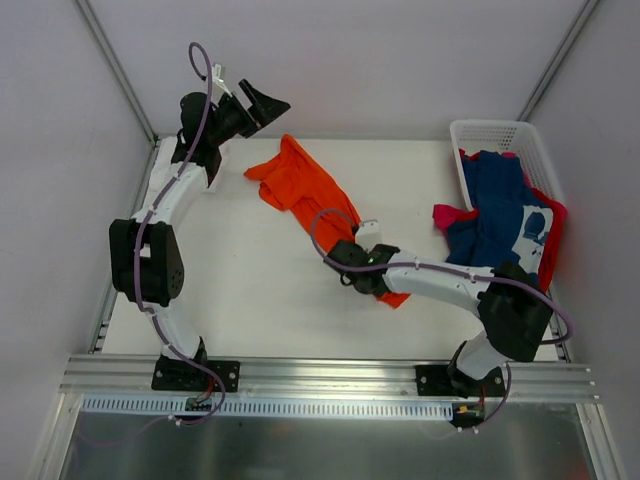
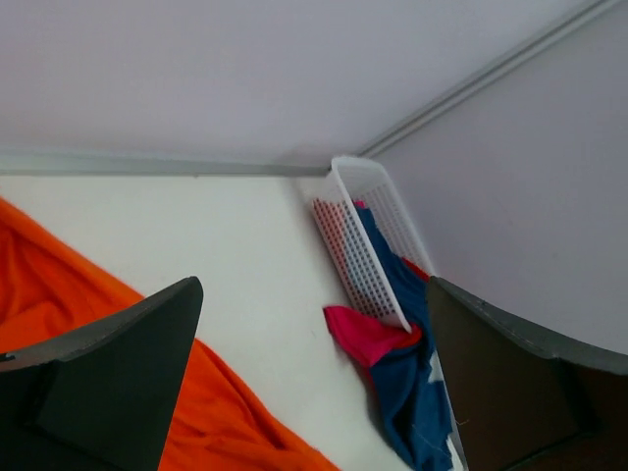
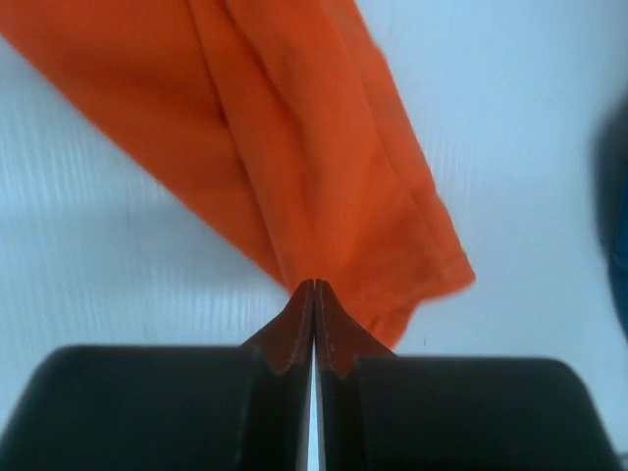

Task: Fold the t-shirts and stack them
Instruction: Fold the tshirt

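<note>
Right gripper [image 3: 314,294] is shut on nothing above the orange shirt [image 3: 294,147], cloth lying ahead of its closed jaws. Left gripper [image 2: 314,287] gapes wide; basket [image 2: 348,250] lies beyond its jaws.

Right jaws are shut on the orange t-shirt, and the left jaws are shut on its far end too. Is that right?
Not quite. The left jaws stand wide open with nothing between them, as the left wrist view shows. The right jaws are shut but empty, above the orange t-shirt.
</note>
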Robot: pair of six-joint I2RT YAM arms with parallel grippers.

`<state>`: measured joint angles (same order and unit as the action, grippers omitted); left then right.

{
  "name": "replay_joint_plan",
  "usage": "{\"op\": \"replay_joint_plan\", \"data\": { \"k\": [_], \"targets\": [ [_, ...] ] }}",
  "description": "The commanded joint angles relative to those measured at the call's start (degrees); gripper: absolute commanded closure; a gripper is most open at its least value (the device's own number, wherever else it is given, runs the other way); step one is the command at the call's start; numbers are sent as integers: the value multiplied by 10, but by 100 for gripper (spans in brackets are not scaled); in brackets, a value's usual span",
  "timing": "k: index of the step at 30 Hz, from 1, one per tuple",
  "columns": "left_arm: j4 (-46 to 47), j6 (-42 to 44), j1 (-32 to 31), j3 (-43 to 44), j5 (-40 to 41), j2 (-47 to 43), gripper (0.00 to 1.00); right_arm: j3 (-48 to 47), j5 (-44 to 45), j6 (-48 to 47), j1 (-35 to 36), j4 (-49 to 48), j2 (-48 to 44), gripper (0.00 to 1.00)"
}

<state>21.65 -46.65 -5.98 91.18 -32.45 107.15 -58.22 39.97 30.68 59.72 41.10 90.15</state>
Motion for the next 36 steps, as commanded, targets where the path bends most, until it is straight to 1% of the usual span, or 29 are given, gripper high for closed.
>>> {"op": "replay_joint_plan", "data": {
  "k": [1,2,3,4,6,8,9,12,15,20,21,22,23,24,25,26,27,28,29,31,32,34,35,36],
  "targets": [
    [8,9,-8,-117,12,-20,1,-23,-99,-123,-87,-115,4,99],
    [13,-4,-9,-142,12,-26,1,-22,-129,-135,-108,-137,5,100],
    [19,-19,-12,-191,10,-27,1,-24,-152,-145,-143,-163,6,100],
    [35,-24,-15,-214,12,-30,1,-29,-176,-161,-155,-168,12,100],
    [49,-28,-22,-278,13,-35,1,-41,-182,-180,-180,-170,20,100],
    [59,-30,-30,-310,12,-41,1,-55,-197,-200,-196,-172,36,100],
    [61,-30,-32,-340,11,-43,1,-59,-205,-203,-216,-175,42,100],
    [77,-27,-41,-399,10,-65,1,-51,-252,-201,-256,-202,57,100],
    [78,-17,-50,-446,15,-102,1,-23,-306,-179,-283,-240,60,100],
    [46,5,-60,-498,26,-192,1,53,-357,-127,-291,-309,72,100],
    [33,10,-61,-505,30,-208,1,66,-379,-107,-291,-337,72,100],
    [25,16,-62,-518,35,-239,1,98,-391,-94,-291,-356,71,100],
    [18,18,-62,-524,40,-255,1,120,-409,-78,-290,-404,64,100],
    [9,21,-63,-532,49,-270,1,143,-448,-36,-289,-444,63,100],
    [5,25,-63,-544,55,-296,1,168,-466,-15,-285,-486,62,100],
    [1,26,-64,-550,59,-308,1,206,-482,6,-273,-557,65,100],
    [-6,29,-65,-554,71,-327,1,216,-490,39,-262,-578,77,100],
    [-8,31,-66,-562,76,-333,1,219,-488,51,-250,-589,84,100],
    [-11,30,-66,-564,77,-339,1,217,-473,63,-216,-598,92,100],
    [-18,28,-66,-567,79,-348,1,198,-456,102,-175,-602,122,100],
    [-18,26,-66,-572,78,-351,1,186,-441,116,-131,-603,133,100],
    [-22,24,-67,-576,79,-360,1,142,-429,140,-86,-605,169,100],
    [-27,24,-67,-579,81,-365,1,123,-420,157,-47,-602,183,100],
    [-34,27,-66,-578,83,-370,1,99,-420,163,-29,-596,198,100]
  ]
}}
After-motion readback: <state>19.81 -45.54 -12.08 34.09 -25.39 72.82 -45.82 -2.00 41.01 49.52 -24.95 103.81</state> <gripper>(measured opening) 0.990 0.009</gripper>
